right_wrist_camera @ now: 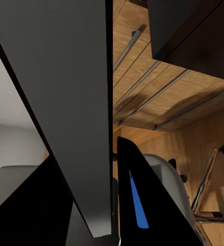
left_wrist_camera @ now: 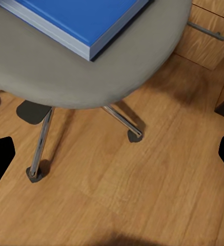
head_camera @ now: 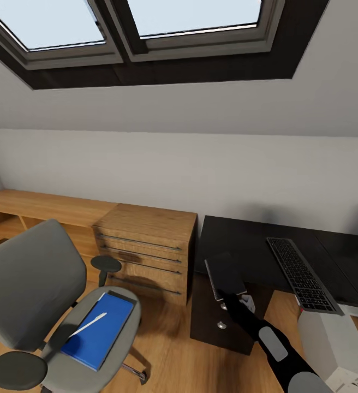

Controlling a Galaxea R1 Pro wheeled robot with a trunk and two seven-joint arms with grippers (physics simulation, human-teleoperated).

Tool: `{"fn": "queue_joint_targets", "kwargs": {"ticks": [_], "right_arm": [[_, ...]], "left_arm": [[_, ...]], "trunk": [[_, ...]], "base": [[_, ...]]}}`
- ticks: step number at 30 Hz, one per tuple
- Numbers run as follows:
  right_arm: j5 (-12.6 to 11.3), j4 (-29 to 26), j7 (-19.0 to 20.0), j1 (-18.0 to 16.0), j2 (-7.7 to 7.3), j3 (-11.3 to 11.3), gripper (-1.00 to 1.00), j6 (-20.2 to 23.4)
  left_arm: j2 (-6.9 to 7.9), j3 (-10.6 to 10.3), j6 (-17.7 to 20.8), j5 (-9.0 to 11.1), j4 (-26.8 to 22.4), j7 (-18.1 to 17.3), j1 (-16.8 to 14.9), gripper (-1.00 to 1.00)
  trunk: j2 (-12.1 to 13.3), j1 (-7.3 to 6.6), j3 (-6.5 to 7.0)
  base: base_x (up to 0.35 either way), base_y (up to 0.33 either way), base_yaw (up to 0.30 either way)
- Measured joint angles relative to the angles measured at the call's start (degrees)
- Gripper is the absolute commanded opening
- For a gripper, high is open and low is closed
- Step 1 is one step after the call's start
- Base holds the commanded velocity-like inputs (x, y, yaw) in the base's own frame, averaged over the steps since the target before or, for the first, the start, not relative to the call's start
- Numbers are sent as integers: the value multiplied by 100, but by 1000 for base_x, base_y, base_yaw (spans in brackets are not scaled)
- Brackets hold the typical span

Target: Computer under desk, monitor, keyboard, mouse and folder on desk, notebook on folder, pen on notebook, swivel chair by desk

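The right gripper (head_camera: pixel 234 297) is clamped on 1 edge of the thin, stiff, light notebook (head_camera: pixel 225 274), which is held over the desk (head_camera: pixel 239 240) edge and probably prone to pivoting; left fingers' state: cannot tell.

Sloped white ceiling (head_camera: pixel 201 103) carries two skylight windows (head_camera: pixel 195 16) in pale frames, set within a dark surround; pale sky shows through the panes. Below, a plain white knee wall (head_camera: pixel 173 169) runs the width of the room. Low wooden shelving (head_camera: pixel 42 207) stands against it, adjoining a wooden drawer unit (head_camera: pixel 146 248) with long horizontal metal bar handles. Floor is warm wood plank (left_wrist_camera: pixel 142 195), with soft shadows. Lighting is even and diffuse.
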Motion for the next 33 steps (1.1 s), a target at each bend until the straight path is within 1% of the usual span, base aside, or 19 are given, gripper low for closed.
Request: {"fn": "queue_joint_targets", "kwargs": {"ticks": [5, 9, 27, 33], "right_arm": [[-6, 0, 6, 0, -6, 4, -100, -11], [-7, -1, 5, 1, -4, 5, -100, -21], [-3, 0, 1, 1, -8, 6, -100, -22], [-7, 3, 1, 0, -8, 6, -100, -23]], "left_arm": [[1, 1, 0, 0, 0, 1, 0, 100], [0, -1, 1, 0, 0, 1, 0, 100], [-3, -1, 2, 0, 0, 1, 0, 100], [-3, 0, 1, 0, 0, 1, 0, 100]], "trunk": [[0, 0, 0], [0, 0, 4], [0, 0, 41], [0, 0, 44]], "base": [[0, 0, -6], [0, 0, -111], [0, 0, -247], [0, 0, -117]]}}
